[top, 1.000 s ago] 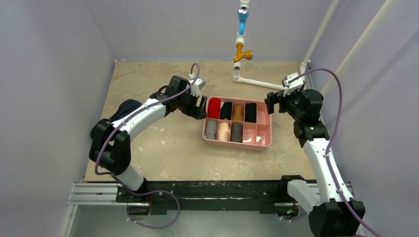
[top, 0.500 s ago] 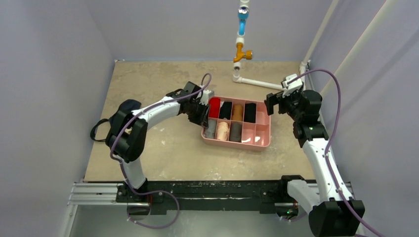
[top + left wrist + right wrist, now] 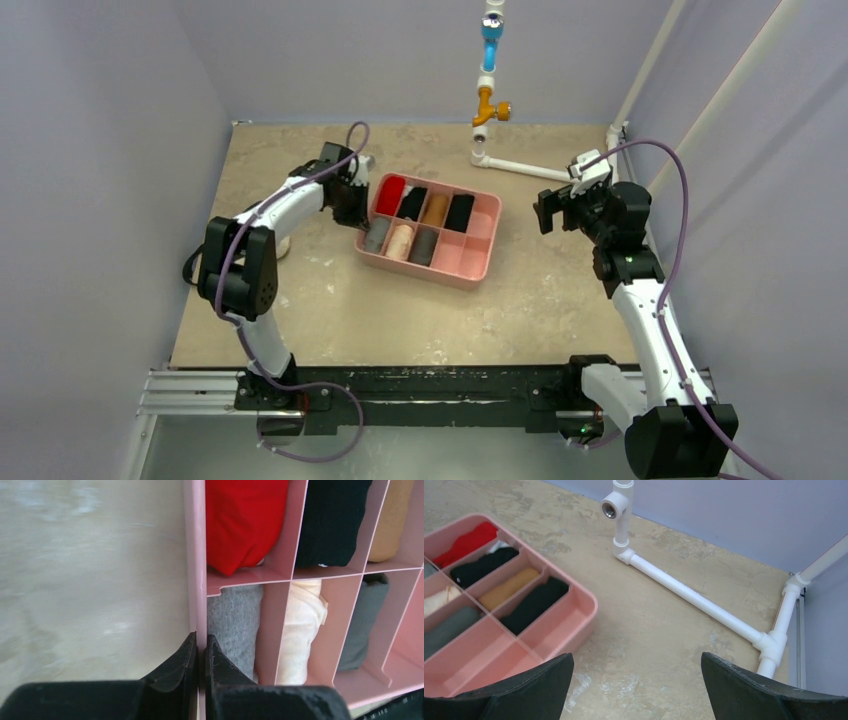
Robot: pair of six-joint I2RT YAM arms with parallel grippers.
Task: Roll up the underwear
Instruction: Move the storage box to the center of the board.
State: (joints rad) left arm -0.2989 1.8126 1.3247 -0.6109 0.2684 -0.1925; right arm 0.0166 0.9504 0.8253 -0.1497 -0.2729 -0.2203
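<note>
I see a pink tray (image 3: 468,256) near the table's middle; its far row holds a red roll (image 3: 390,195), a black roll (image 3: 413,203), a tan roll (image 3: 435,209) and a second black roll (image 3: 459,213); the near row holds a grey roll (image 3: 377,236), a cream roll (image 3: 400,241) and a dark grey roll (image 3: 424,245); a white pipe (image 3: 520,168) lies by the far right corner.

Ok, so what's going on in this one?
The left gripper is pinched shut on the left wall of the pink plastic compartment tray, which holds seven fabric rolls. The right gripper hangs open above the beige table beside the tray, holding nothing. Neither arm is handling any underwear right now.
</note>
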